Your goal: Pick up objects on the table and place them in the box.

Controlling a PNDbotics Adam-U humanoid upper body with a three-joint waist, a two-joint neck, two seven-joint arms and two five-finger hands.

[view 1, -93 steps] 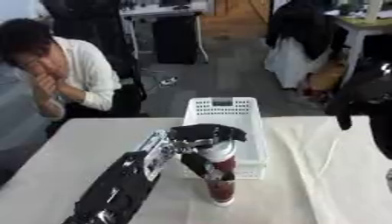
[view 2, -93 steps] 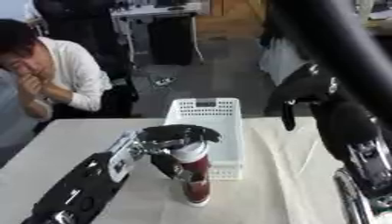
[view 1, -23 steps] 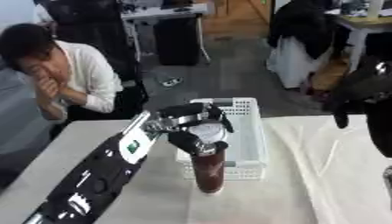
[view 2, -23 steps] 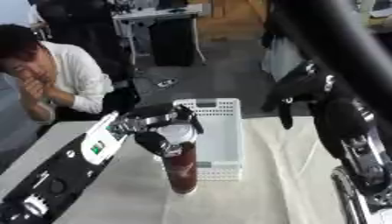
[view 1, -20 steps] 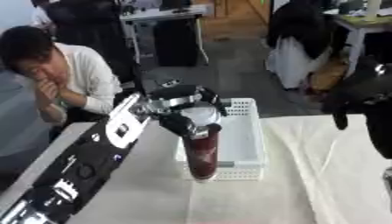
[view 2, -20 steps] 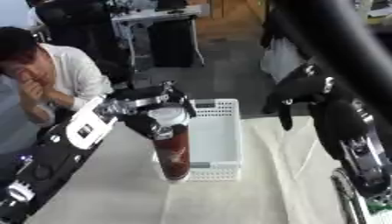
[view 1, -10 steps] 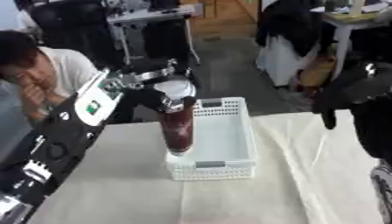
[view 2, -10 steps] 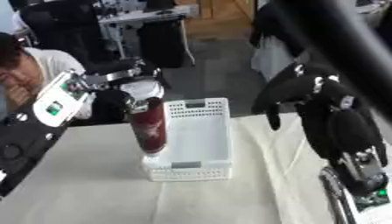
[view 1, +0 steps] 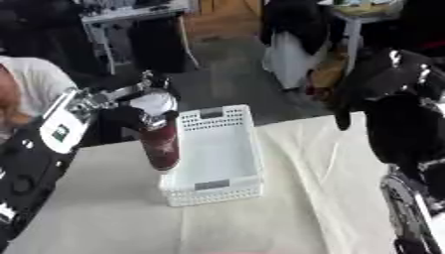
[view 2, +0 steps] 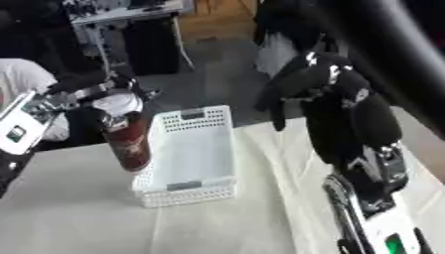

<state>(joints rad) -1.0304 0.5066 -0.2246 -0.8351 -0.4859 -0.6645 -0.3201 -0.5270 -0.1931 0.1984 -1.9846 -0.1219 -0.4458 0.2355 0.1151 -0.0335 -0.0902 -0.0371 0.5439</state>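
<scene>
Your left hand (view 1: 139,110) has its fingers curled round the top of the dark red bottle (view 1: 161,146), close under its white cap (view 1: 155,101), and the bottle hangs upright in the air just beside the left wall of the white basket (view 1: 222,186), which serves as the box here. It looks clear of the surface (view 1: 287,218), though you cannot tell from these views how far above the cloth its base sits.

Judge the bottle as a stiff, smooth cylinder: it will not give under your fingers, but a glossy wall like that can slip or swing when held only near the top. Whether it is full or empty cannot be seen, so treat it as heavy. The hold at the neck under the cap is a fair place, since the cap's edge likely gives the fingers something to catch on; a hold round the middle would steady it better against swinging.

The basket is thin perforated plastic and probably light, so a knock from the bottle could shove it along the cloth.

Your right hand (view 2: 300,82) hangs raised above the right side of the surface, fingers drooping relaxed and holding nothing
</scene>
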